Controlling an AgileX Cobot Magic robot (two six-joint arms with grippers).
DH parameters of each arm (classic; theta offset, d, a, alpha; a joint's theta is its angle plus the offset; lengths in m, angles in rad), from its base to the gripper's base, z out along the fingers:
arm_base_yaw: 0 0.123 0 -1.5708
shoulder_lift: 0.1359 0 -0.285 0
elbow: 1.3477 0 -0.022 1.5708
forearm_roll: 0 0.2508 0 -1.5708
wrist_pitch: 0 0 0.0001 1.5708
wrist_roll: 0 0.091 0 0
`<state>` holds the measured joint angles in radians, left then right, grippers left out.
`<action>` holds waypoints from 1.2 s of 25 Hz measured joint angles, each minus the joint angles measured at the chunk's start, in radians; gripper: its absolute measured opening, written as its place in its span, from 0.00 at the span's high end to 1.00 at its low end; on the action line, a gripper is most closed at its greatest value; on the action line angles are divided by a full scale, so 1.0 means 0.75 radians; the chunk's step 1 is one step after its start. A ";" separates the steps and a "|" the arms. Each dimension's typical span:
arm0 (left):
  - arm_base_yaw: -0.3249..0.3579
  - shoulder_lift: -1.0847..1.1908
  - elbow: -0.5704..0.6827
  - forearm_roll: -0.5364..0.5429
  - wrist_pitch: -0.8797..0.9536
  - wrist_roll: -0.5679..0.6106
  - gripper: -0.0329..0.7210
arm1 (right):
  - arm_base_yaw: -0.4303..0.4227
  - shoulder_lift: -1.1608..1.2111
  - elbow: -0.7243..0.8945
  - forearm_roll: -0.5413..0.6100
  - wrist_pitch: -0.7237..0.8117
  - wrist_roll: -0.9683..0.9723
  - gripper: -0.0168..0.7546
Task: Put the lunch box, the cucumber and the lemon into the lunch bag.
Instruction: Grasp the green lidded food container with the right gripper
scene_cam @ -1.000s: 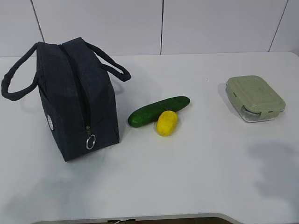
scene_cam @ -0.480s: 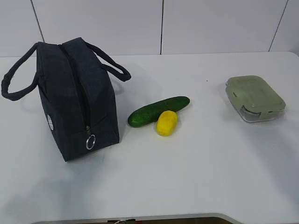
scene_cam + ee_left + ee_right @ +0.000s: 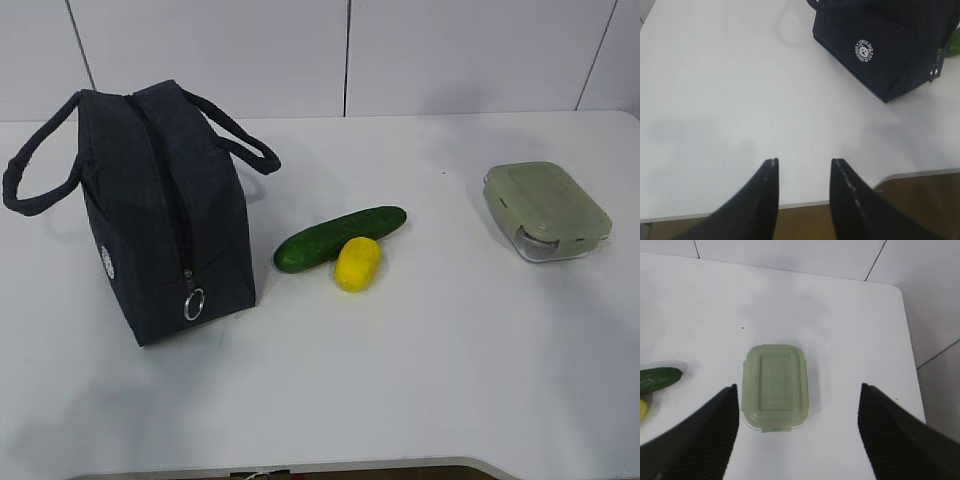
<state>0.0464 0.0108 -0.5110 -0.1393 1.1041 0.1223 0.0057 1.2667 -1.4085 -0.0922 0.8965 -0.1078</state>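
4 items sit on the white table [image 3: 420, 380]. The lunch bag [image 3: 165, 215] stands upright at left, zipper ring [image 3: 194, 303] hanging down its end. Cucumber [image 3: 338, 237] and lemon [image 3: 357, 263] touch at centre; the lunch box [image 3: 545, 210] lies well apart at right, lid on. Left gripper [image 3: 802, 172] is partly spread, holding nothing. Right gripper [image 3: 797, 407] hangs wide apart above the lunch box, empty.
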 joint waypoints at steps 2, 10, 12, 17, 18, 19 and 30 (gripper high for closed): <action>0.000 0.000 0.000 0.000 0.000 0.000 0.64 | -0.023 0.105 -0.104 0.027 0.049 -0.016 0.22; 0.000 0.000 0.000 0.000 0.000 0.000 0.64 | -0.289 0.421 -0.331 0.460 0.191 -0.324 0.22; 0.000 0.000 0.000 0.000 0.000 0.000 0.64 | -0.354 0.479 -0.338 0.581 0.218 -0.433 0.22; 0.000 0.000 0.000 0.000 0.000 0.000 0.64 | -0.496 0.638 -0.340 0.719 0.318 -0.671 0.22; 0.000 0.000 0.000 0.000 0.000 0.000 0.64 | -0.521 0.678 -0.340 0.782 0.340 -0.726 0.22; 0.000 0.000 0.000 0.000 0.000 0.000 0.64 | -0.542 0.721 -0.340 0.849 0.364 -0.777 0.22; 0.000 0.000 0.000 -0.001 0.000 0.000 0.64 | -0.623 1.157 -0.469 1.235 0.420 -1.081 0.22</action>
<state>0.0464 0.0108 -0.5110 -0.1400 1.1041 0.1223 -0.4616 2.1342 -1.7600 0.8343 1.2118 -0.9188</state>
